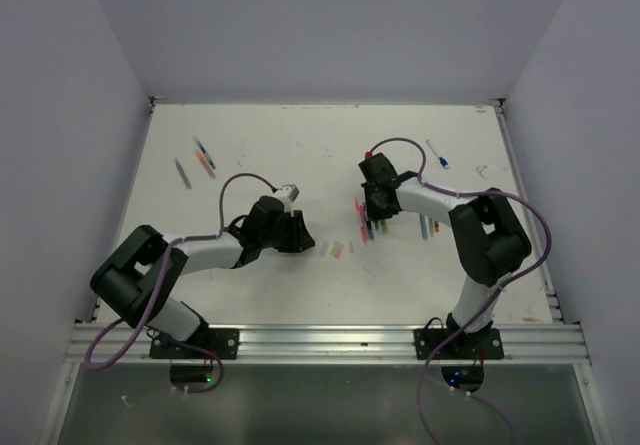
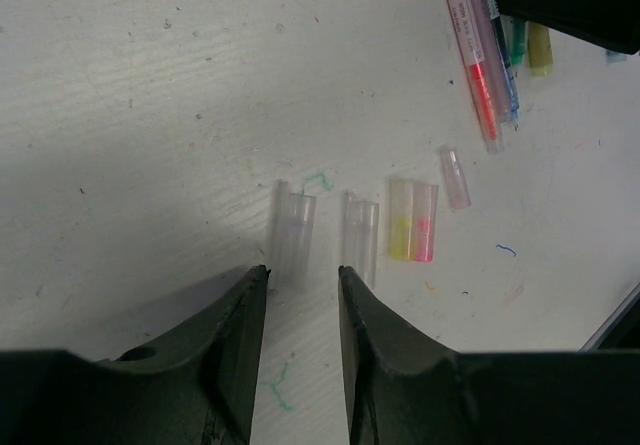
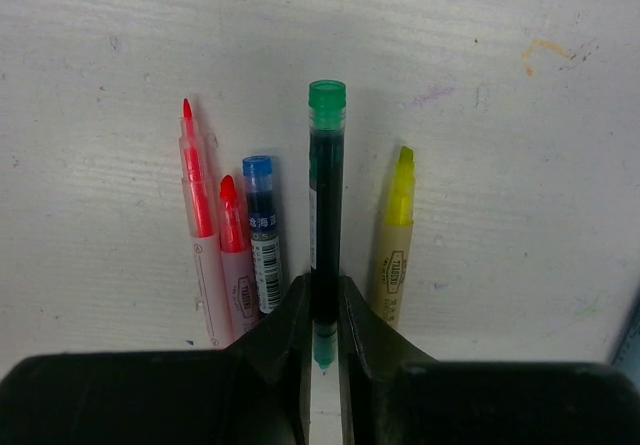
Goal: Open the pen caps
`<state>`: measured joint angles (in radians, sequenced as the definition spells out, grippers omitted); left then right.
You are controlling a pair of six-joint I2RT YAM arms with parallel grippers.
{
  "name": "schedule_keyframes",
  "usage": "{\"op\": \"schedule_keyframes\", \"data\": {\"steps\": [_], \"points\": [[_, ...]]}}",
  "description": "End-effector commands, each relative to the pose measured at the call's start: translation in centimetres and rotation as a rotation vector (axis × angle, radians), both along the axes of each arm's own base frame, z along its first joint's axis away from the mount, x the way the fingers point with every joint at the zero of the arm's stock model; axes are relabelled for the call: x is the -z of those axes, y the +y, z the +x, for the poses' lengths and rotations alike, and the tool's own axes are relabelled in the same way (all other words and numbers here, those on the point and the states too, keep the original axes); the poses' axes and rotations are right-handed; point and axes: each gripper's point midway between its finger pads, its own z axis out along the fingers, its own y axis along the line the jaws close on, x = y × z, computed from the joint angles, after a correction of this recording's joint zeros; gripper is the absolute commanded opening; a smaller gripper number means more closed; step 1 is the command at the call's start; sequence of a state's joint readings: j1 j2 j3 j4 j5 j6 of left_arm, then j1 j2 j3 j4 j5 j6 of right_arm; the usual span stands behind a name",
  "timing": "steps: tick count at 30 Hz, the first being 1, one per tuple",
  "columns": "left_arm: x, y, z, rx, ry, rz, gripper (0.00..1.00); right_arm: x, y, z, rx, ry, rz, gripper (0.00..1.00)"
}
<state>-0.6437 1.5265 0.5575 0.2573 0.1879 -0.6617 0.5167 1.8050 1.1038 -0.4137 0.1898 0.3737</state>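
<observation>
My right arm was folded at the elbow with its forearm stretched leftward, and my right gripper (image 3: pixel 322 300) pointed down at the table (image 3: pixel 500 45). Its fingers were nearly closed, clamped on the lower barrel of a green pen (image 3: pixel 326 185), which ran straight ahead from between them. Just left of the fingers lay a blue pen (image 3: pixel 260 235) and two red-tipped pens (image 3: pixel 195 205), their bare tips pointing away. Just right lay a yellow pen (image 3: pixel 397 225), also uncapped.

My left arm reached low toward the table's middle. My left gripper (image 2: pixel 303 277) hung slightly parted with nothing between its fingers. Just ahead of it lay two clear caps (image 2: pixel 292 227), one nearly in line with the gap. Further right, a yellow cap (image 2: pixel 401 221) touched a pink cap (image 2: pixel 425 223).
</observation>
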Motion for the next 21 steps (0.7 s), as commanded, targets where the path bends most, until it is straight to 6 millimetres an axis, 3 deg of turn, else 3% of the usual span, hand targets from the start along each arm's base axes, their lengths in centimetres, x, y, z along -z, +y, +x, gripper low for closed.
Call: {"op": "schedule_keyframes", "data": {"steps": [1, 6, 11, 14, 16, 17, 18, 21], "points": [[-1.5, 0.5, 0.9, -0.041, -0.065, 0.001, 0.38, 0.0, 0.4, -0.3, -0.014, -0.005, 0.027, 0.13], [-4.4, 1.5, 2.7, -0.093, -0.131, 0.013, 0.46, -0.3, 0.5, -0.2, -0.017, -0.016, 0.032, 0.25], [-7.4, 4.0, 4.8, -0.164, -0.178, 0.039, 0.52, -3.0, 0.5, 0.2, -0.017, -0.063, 0.046, 0.38], [-9.5, 6.6, 7.1, -0.251, -0.209, 0.053, 0.56, -5.7, 1.0, 0.1, -0.024, -0.107, 0.074, 0.45], [-9.4, 10.0, 8.3, -0.353, -0.181, 0.125, 0.58, -7.1, 1.9, -0.5, -0.049, -0.128, 0.094, 0.48], [-11.0, 10.9, 9.7, -0.389, -0.21, 0.136, 0.59, -8.3, 2.3, -0.8, -0.057, -0.15, 0.112, 0.51], [-11.3, 12.9, 10.7, -0.456, -0.215, 0.167, 0.59, -8.8, 2.9, -1.4, -0.078, -0.158, 0.123, 0.51], [-13.2, 15.9, 13.2, -0.549, -0.242, 0.211, 0.59, -10.1, 4.4, -2.6, -0.12, -0.186, 0.169, 0.53]]}}
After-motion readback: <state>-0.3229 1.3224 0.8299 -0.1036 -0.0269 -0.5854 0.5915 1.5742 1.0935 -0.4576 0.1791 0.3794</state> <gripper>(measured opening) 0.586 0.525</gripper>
